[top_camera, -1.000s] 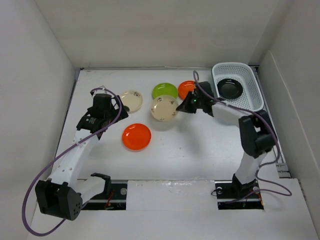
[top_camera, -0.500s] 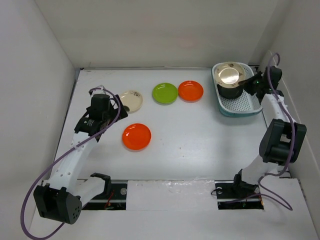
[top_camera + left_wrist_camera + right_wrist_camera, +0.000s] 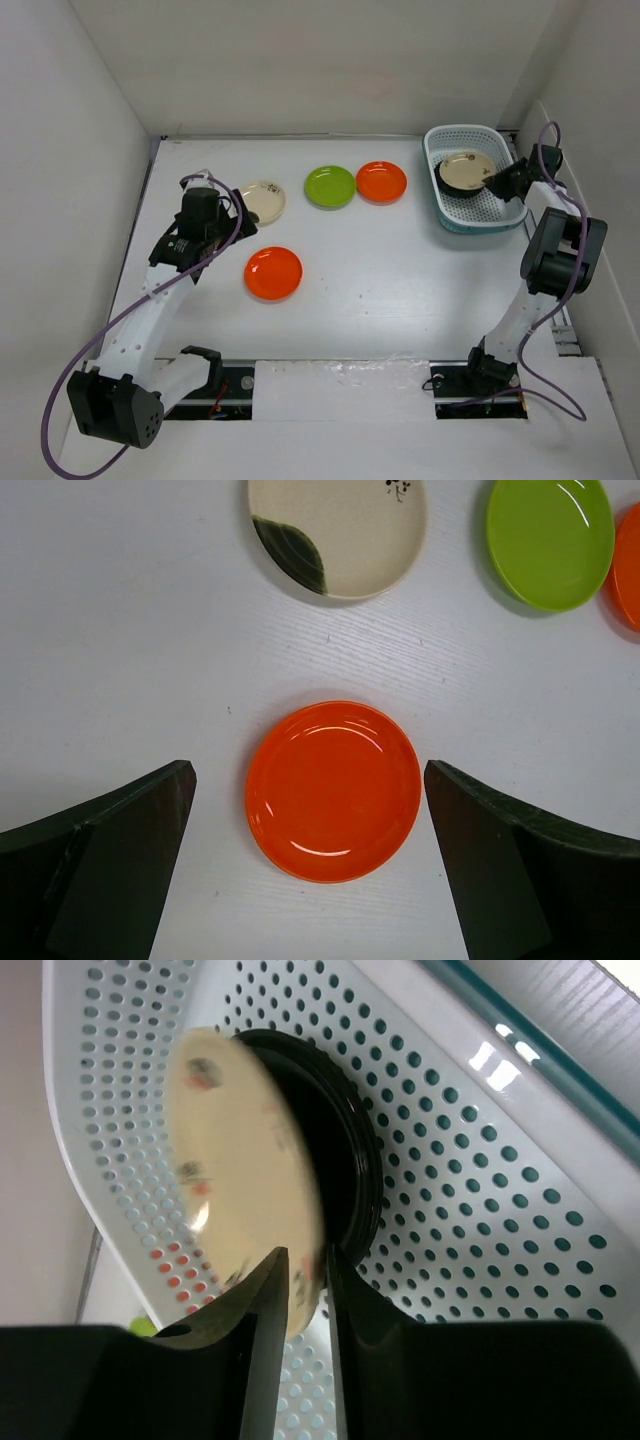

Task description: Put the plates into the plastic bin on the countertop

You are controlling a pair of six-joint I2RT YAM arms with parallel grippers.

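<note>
Versus earlier: cream plate (image 3: pixel 468 165) lowered onto black plate (image 3: pixel 345 1160) in bin (image 3: pixel 495 205); right claw (image 3: pixel 305 1255) at rim, grip indeterminable. Left claw (image 3: pixel 308 770) spread over orange plate (image 3: pixel 333 790).

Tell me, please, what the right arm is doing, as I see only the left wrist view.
Observer: The right gripper is at the plastic bin, with the rim of a cream plate between its narrowly parted jaws. Whether they pinch it, I cannot tell.
Operator: Is anything else in the bin?
Observer: Yes, a black plate lies under the cream one.
Operator: Where does the bin stand?
Observer: In the far right corner of the countertop.
</note>
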